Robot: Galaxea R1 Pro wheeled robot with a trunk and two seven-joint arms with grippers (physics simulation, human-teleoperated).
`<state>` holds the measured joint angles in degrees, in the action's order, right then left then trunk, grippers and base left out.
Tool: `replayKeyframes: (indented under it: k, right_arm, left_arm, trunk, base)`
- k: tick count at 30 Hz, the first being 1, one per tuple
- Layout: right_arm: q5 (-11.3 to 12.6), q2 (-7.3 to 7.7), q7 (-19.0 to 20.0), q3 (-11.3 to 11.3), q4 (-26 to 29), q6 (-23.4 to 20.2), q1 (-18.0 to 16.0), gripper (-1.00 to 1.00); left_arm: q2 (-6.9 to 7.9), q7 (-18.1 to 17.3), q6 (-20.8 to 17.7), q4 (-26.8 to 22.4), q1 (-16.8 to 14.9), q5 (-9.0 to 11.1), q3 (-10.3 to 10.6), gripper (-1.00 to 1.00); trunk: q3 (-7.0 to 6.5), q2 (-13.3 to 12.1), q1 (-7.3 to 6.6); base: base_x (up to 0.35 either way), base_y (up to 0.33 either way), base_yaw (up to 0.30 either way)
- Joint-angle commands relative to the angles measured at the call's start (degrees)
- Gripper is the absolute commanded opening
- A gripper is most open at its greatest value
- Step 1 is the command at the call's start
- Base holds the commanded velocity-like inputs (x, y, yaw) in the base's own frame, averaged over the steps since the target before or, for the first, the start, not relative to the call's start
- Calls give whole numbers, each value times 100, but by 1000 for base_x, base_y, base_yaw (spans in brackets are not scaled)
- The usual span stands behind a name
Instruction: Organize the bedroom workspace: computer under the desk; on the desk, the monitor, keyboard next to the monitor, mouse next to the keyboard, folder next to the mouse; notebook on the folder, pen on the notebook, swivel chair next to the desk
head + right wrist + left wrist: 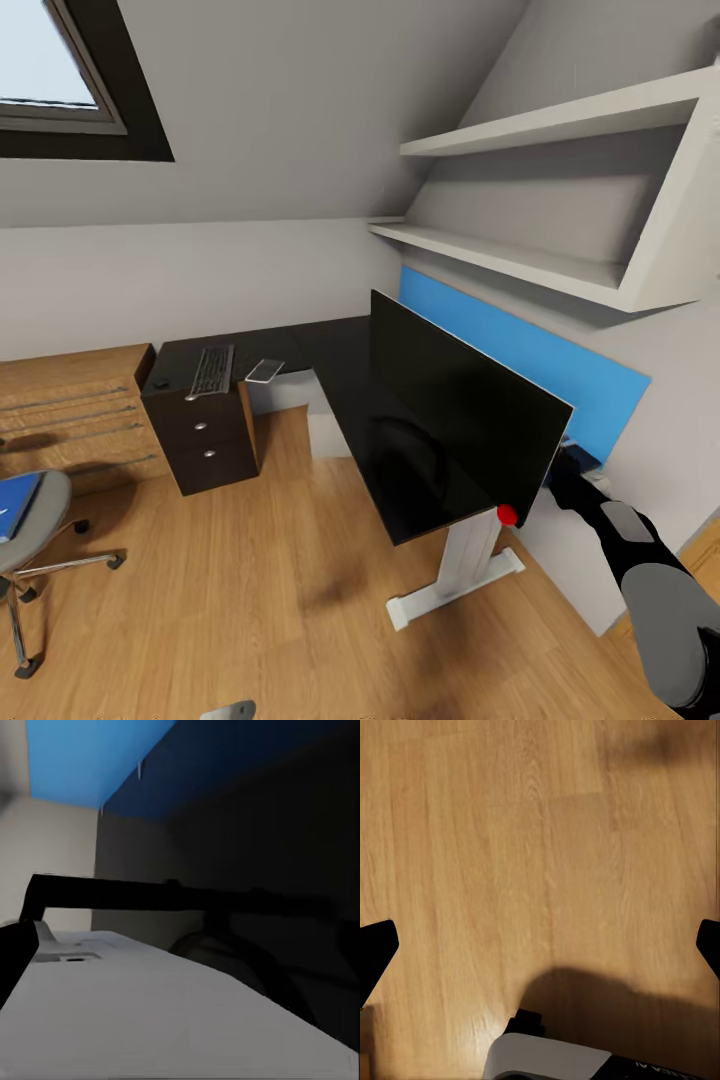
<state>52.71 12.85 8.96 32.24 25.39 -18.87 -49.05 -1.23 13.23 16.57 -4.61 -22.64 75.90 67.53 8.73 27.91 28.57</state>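
Desk (pixel 330 350): matte black top, white smooth legs. Monitor (pixel 460 420): glossy black front. Floor (pixel 250 590): light wood planks, satin. Cabinet (pixel 70 410) at 9 o'clock: wood, metal handles. Swivel chair (pixel 40 510): grey padding, chrome base.

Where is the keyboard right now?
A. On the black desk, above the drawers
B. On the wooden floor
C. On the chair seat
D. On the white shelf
A: the keyboard lies flat on the desk, on the end over the black drawer unit, in the head view.
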Motion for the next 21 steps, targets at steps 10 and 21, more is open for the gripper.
replayKeyframes:
  k: [10,21]
  right_arm:
    - [-18,-7,279,30,-8,-31,-3,100]
    - [-230,-43,299,-6,-8,-29,-2,100]
  left_arm:
    - [0,40,4,-6,-4,30,43,100]
    - [4,40,12,-5,-4,30,41,100]
  trunk:
    - [11,10,1]
    - [11,10,1]
  base:
    - [-57,-59,20]
    - [-2,-2,246]
